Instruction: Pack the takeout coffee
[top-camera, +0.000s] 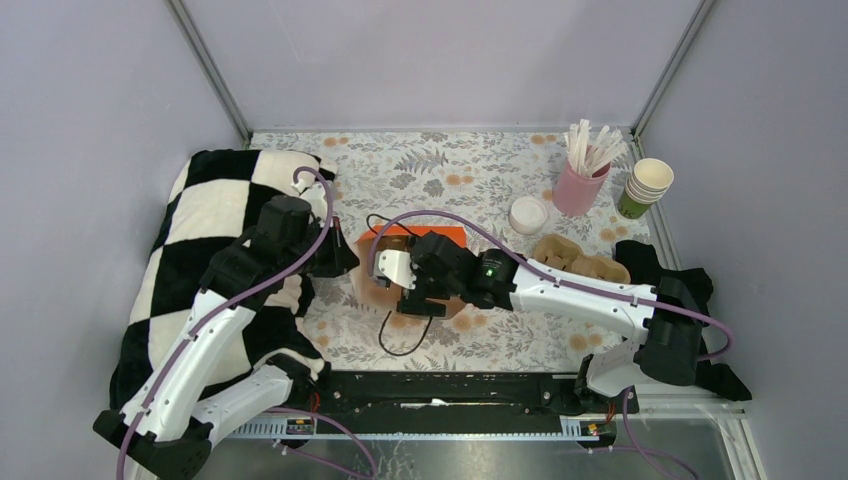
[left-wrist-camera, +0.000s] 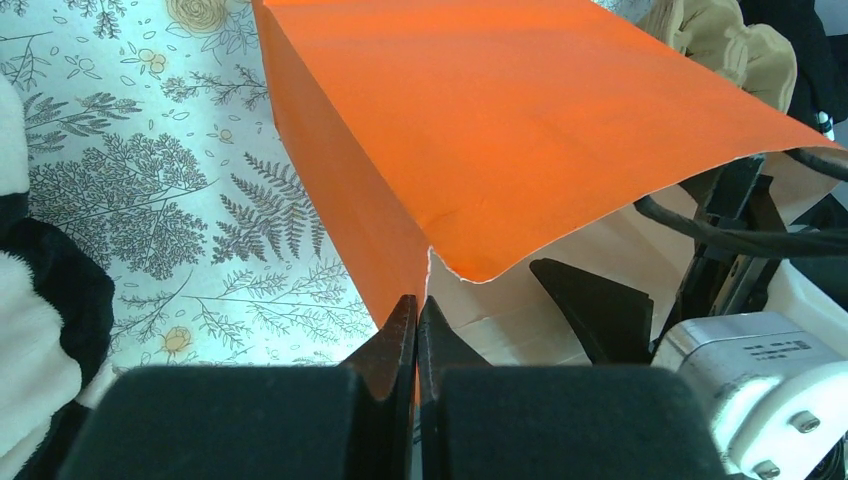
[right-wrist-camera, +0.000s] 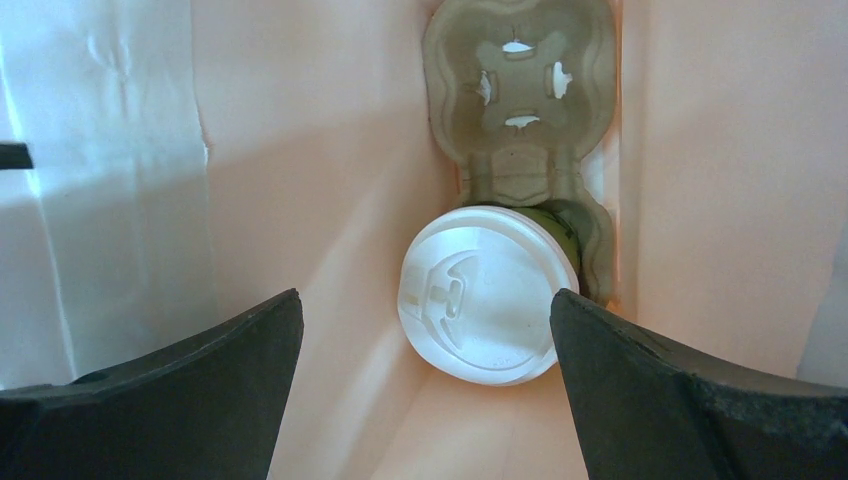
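The takeout coffee (right-wrist-camera: 487, 295), a green cup with a white lid, sits in the right hole of a brown pulp carrier (right-wrist-camera: 520, 90) at the bottom of an orange paper bag (top-camera: 415, 237). My right gripper (right-wrist-camera: 425, 300) is open and empty inside the bag, above the cup, with one finger on each side of the lid and apart from it. My left gripper (left-wrist-camera: 417, 310) is shut on the bag's left rim (left-wrist-camera: 430, 255) and holds the mouth open. In the top view the cup is hidden by the right gripper (top-camera: 415, 285).
A checkered blanket (top-camera: 200, 230) lies on the left. At the back right stand a pink cup of white sticks (top-camera: 580, 185), a stack of lidless green cups (top-camera: 645, 188), a loose white lid (top-camera: 528, 214) and spare brown carriers (top-camera: 580, 258). The bag's black handles loop out from its sides.
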